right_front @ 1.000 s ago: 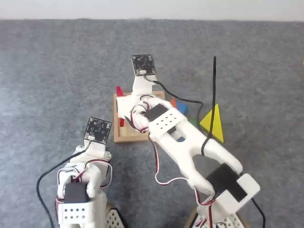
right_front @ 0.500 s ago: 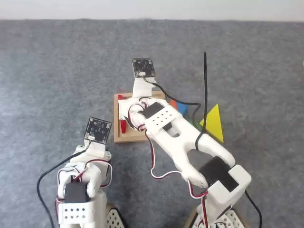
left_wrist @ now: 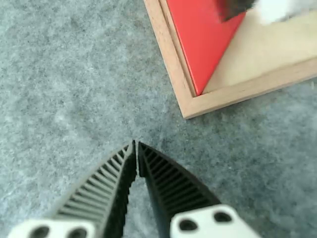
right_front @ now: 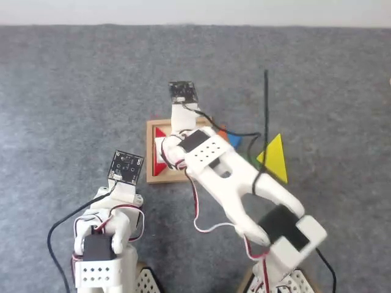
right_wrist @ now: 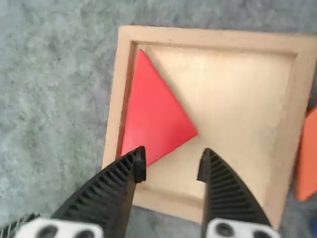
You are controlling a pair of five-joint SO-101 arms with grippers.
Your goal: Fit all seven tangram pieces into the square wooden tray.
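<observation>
As one tray holds one red triangle, one yellow triangle outside

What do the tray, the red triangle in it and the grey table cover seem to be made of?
Tray: pale unpainted wood, matte, with faint grain on the rim.
Red triangle: smooth, evenly coloured; painted wood or plastic, I cannot tell which.
Grey table cover: probably felt or short carpet, from its fuzzy, mottled fibres.

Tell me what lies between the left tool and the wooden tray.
Only bare grey mat: the left wrist view shows it separating the shut left tool from the wooden tray corner.
</observation>
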